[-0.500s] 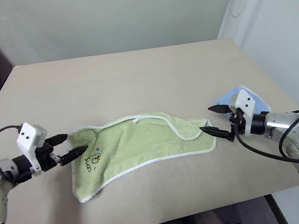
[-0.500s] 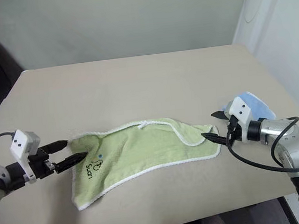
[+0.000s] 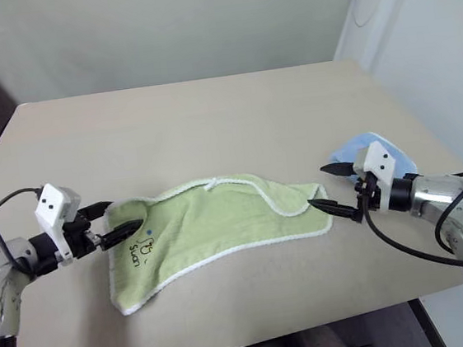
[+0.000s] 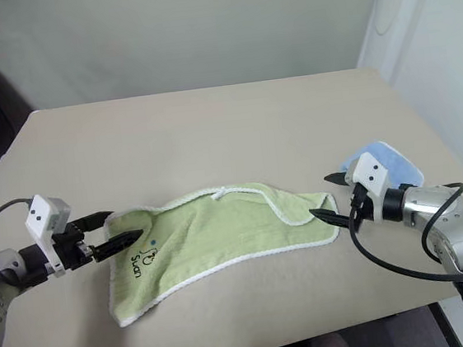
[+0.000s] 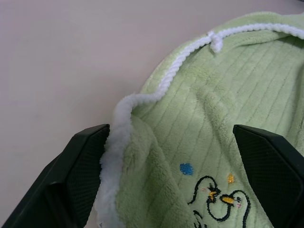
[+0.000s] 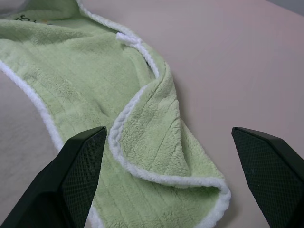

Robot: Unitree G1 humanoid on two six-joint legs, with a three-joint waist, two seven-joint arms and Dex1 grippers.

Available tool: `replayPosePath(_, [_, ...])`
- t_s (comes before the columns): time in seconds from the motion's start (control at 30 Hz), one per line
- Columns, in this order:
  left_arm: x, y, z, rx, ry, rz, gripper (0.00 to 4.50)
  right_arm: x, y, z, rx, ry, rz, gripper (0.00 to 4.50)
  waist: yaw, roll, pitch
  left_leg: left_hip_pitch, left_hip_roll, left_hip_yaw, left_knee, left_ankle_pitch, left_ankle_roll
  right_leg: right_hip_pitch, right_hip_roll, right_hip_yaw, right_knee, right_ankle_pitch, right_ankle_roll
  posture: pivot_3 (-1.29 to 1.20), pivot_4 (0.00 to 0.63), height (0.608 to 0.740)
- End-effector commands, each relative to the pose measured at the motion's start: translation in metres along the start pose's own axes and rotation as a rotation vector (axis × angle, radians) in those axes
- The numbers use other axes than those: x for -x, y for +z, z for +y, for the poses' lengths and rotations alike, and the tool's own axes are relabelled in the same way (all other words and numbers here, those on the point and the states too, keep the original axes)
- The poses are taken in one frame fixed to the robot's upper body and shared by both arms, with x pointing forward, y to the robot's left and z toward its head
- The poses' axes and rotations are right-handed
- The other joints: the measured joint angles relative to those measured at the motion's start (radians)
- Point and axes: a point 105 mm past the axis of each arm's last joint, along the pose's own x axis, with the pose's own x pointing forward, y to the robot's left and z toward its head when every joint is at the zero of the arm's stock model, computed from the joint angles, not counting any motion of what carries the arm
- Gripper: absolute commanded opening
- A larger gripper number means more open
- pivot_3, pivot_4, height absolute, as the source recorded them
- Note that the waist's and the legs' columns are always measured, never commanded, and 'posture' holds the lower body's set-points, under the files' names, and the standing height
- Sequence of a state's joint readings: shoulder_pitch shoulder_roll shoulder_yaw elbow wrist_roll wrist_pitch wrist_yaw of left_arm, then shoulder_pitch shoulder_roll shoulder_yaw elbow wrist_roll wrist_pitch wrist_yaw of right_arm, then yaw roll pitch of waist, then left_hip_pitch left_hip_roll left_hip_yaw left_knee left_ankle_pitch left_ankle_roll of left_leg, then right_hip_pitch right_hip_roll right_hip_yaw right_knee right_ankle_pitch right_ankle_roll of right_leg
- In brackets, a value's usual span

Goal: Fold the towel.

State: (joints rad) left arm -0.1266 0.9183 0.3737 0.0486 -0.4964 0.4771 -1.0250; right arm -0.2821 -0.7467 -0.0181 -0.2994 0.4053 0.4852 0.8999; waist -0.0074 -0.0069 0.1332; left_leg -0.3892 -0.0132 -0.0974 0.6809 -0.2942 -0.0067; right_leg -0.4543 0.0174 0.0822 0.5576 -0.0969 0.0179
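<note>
A light green terry towel [image 3: 212, 229] with white stitched edging lies crumpled and stretched crosswise on the near half of a beige worktop [image 3: 193, 119], one end toward each arm. Its small white loop [image 3: 211, 184] sits on the far edge, and a small dark printed mark [image 3: 139, 250] shows near the end on the robot's left.

The left tool [image 3: 117, 221] is at that end, released, its two black fingers spread wide: in the left wrist view the rolled white corner of the cloth lies against one finger [image 5: 71, 180], with green cloth filling the gap to the other.

The right tool [image 3: 329, 186] is at the opposite end, also released with fingers spread. The lower fingertip [image 3: 316, 203] is at the towel's edge, and the right wrist view shows a folded-over flap of the towel [image 6: 156, 137] lying between the fingers.

A light blue folded cloth [image 3: 369, 146] rests on the worktop just behind the right tool, apart from the towel.
</note>
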Motion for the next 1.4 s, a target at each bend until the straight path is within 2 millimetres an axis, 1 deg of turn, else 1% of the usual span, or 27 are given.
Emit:
replayPosePath(0.03, [0.009,0.024,0.015,-0.078,0.062,-0.063,4.50,-0.001,0.009,-0.001,0.060,-0.009,-0.028,4.45,0.001,0.000,0.000,0.000,0.000,0.000,0.000,0.000,0.000,0.000,0.000,0.000,0.000,0.000,0.000,0.00,0.150,0.740])
replayPosePath(0.1, [0.012,0.029,0.023,-0.098,0.094,-0.073,4.50,-0.004,0.007,-0.001,0.075,-0.005,-0.028,4.45,0.002,0.000,0.000,0.000,0.000,0.000,0.000,0.000,0.001,0.000,0.000,0.000,0.000,0.000,0.000,0.00,0.150,0.740])
replayPosePath(0.2, [0.016,0.025,0.034,-0.137,0.122,-0.042,4.50,-0.010,0.003,-0.001,0.100,0.004,-0.019,4.45,0.001,0.000,0.000,0.000,0.000,0.000,0.000,0.001,0.002,0.000,0.000,0.000,0.000,0.000,-0.001,0.00,0.150,0.740])
replayPosePath(0.33, [0.021,0.029,0.038,-0.162,0.106,-0.022,4.50,-0.013,0.006,-0.002,0.123,0.029,-0.025,4.45,-0.001,0.000,0.000,0.000,0.000,0.000,0.000,0.002,0.004,-0.001,0.000,0.000,0.001,0.001,-0.002,0.00,0.150,0.740])
replayPosePath(0.43, [0.021,0.031,0.040,-0.176,0.091,-0.004,4.50,-0.014,0.000,-0.001,0.147,0.035,-0.011,4.45,0.000,-0.001,0.000,0.000,0.000,0.000,0.000,0.002,0.004,-0.001,0.000,0.000,0.001,0.002,-0.003,0.00,0.150,0.740])
replayPosePath(0.53, [0.020,0.027,0.043,-0.199,0.086,0.028,4.50,-0.015,-0.005,0.004,0.160,0.046,-0.001,4.45,0.001,0.000,0.000,0.000,0.000,0.000,0.000,0.002,0.004,-0.001,0.000,0.000,0.001,0.003,-0.005,0.00,0.150,0.740])
replayPosePath(0.7, [0.014,0.026,0.043,-0.206,0.048,0.048,4.50,-0.020,-0.015,0.014,0.252,0.105,0.050,4.45,0.001,-0.001,-0.001,0.000,0.000,0.000,0.000,0.002,0.004,-0.001,0.000,0.000,0.001,0.003,-0.005,0.00,0.150,0.740])
replayPosePath(0.8, [0.009,0.023,0.043,-0.199,0.044,0.047,4.50,-0.023,-0.022,0.016,0.326,0.132,0.089,4.45,0.001,-0.001,-0.001,0.000,0.000,0.000,0.000,0.002,0.004,-0.001,0.000,0.000,0.001,0.003,-0.005,0.00,0.150,0.740])
replayPosePath(0.9, [0.000,0.021,0.037,-0.188,0.006,0.038,4.50,-0.029,-0.025,0.009,0.385,0.140,0.116,4.45,0.000,-0.001,0.000,0.000,0.000,0.000,0.000,0.002,0.004,-0.001,0.000,0.000,0.001,0.003,-0.005,0.00,0.150,0.740])
replayPosePath(1.0, [-0.004,0.017,0.034,-0.179,-0.005,0.035,4.50,-0.032,-0.030,0.004,0.431,0.154,0.139,4.45,-0.001,-0.001,-0.001,0.000,0.000,0.000,0.000,0.003,0.005,-0.002,0.000,-0.001,0.001,0.003,-0.005,0.00,0.150,0.740])
replayPosePath(1.17, [-0.007,0.012,0.027,-0.159,-0.022,0.027,4.50,-0.036,-0.031,-0.007,0.467,0.131,0.143,4.45,-0.001,-0.001,-0.001,0.000,0.001,0.000,-0.001,0.005,0.008,-0.002,0.000,-0.001,0.001,0.004,-0.007,0.00,0.150,0.740])
replayPosePath(1.33, [-0.007,0.005,0.023,-0.139,-0.028,0.029,4.50,-0.040,-0.031,-0.009,0.473,0.140,0.134,4.45,-0.003,-0.002,-0.001,0.000,0.000,0.000,-0.001,0.007,0.011,-0.002,0.000,-0.001,0.001,0.007,-0.011,0.00,0.150,0.740])
replayPosePath(1.4, [-0.007,0.005,0.022,-0.137,-0.026,0.029,4.50,-0.042,-0.031,-0.008,0.469,0.141,0.126,4.09,-0.002,-0.002,-0.001,0.000,0.000,0.000,-0.001,0.007,0.011,-0.001,0.000,-0.001,0.001,0.007,-0.012,0.00,0.150,0.740])
